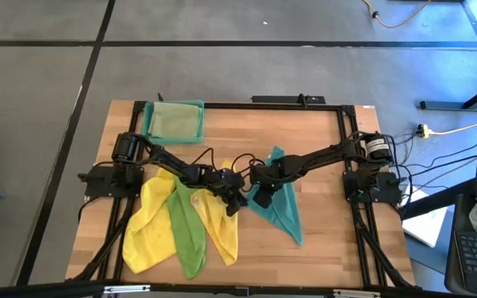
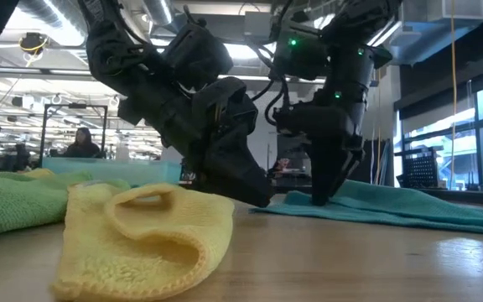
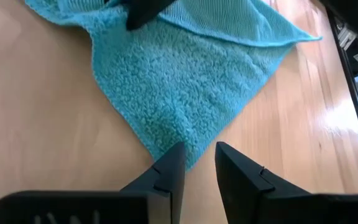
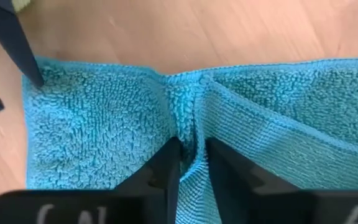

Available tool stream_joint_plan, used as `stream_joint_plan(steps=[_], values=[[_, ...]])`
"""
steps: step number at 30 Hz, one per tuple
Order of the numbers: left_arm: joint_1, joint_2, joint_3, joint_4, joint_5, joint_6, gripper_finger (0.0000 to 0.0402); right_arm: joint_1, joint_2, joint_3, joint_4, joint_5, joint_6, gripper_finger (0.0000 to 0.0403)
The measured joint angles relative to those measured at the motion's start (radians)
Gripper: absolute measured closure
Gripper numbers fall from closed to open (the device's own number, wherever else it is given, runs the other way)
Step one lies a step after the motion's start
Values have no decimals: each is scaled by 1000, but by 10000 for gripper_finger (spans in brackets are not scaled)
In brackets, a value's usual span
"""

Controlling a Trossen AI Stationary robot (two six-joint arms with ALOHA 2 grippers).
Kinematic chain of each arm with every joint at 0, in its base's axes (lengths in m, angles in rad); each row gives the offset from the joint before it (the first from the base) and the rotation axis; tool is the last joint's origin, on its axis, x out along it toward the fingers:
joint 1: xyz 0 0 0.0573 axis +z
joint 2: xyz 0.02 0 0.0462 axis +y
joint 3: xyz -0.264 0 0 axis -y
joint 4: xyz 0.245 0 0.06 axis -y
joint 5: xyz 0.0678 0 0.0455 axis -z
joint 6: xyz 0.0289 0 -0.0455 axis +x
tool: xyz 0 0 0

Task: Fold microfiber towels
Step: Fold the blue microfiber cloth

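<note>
My right gripper [image 4: 191,155] is part open around a raised fold of the teal towel [image 4: 104,130], which lies flat on the counter [image 1: 321,141] beneath it. My left gripper [image 3: 197,165] hovers just beside that towel's corner, fingers slightly parted and holding nothing.

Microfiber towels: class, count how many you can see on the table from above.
5: two yellow towels at front left, green towel between them, teal towel at centre, pale one in the back-left tray. More may hide underneath.

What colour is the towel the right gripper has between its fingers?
Teal towel, clearest in the right wrist view, between the right gripper's parted fingers.
</note>
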Motion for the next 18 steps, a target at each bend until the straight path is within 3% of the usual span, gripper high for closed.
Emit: stream_joint_plan(steps=[18], values=[[-23,1,-1,-21,4,12,320,0,-40,10,-86,6,-21,333]])
